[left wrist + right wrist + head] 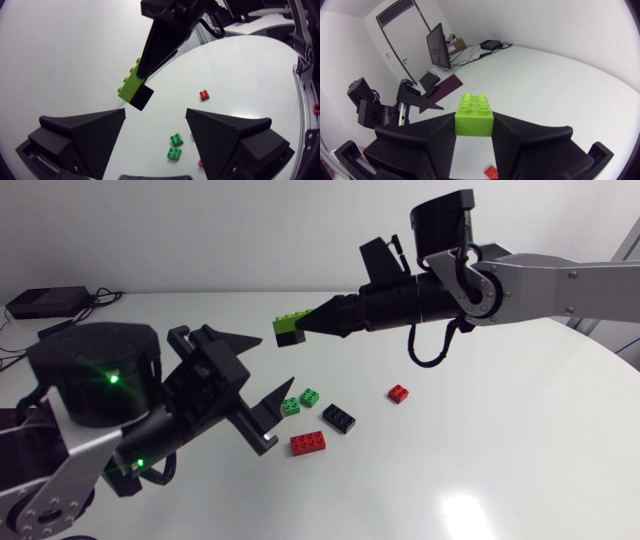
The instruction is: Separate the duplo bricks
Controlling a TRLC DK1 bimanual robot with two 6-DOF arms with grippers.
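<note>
A lime brick with a black brick stuck under it hangs above the table, and my right gripper is shut on the lime one. In the right wrist view the lime brick sits clamped between the fingers of my right gripper. My left gripper stands open just left of and below the stack, touching nothing. From the left wrist view the lime brick and black brick hang ahead of my left gripper, apart from its wide-spread fingers.
Loose bricks lie on the white table below the grippers: two small green ones, a black one, a longer red one and a small red one. A black box with cables sits at the far left.
</note>
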